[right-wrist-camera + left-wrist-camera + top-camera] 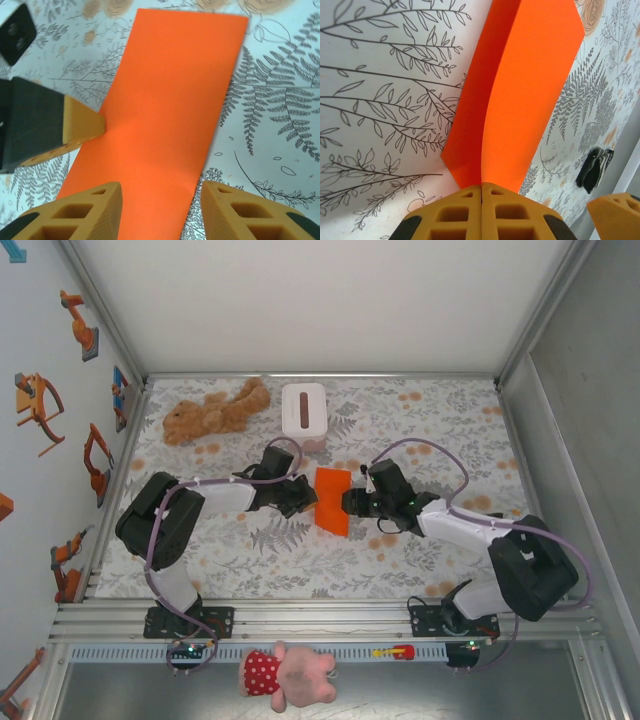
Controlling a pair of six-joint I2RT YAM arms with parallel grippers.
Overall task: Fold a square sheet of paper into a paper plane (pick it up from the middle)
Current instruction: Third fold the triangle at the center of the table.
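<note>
Top external view: a thin bright orange sheet of paper (333,498), folded to a narrow strip, lay near the middle of the bench (420,560), whose cover was pale cloth printed with grey ferns and orange flowers. The left jaws met the sheet from its 9 o'clock side and the right jaws from its 3 o'clock side, both close against it. A white rectangular tissue box (303,410) stood at about 11 o'clock from the sheet, a small gap away. A brown plush teddy bear (215,410) lay just beside the box at its 9 o'clock. A pink plush toy in a red dotted dress (285,675) lay at 6 o'clock, beyond the metal rail (320,620).

In the left wrist view the left jaws were pressed fully together, pinching the sheet's (520,85) near edge, and one layer rose along a crease.

In the right wrist view the right jaws stood apart, straddling the sheet's (170,100) near end without clamping it.
</note>
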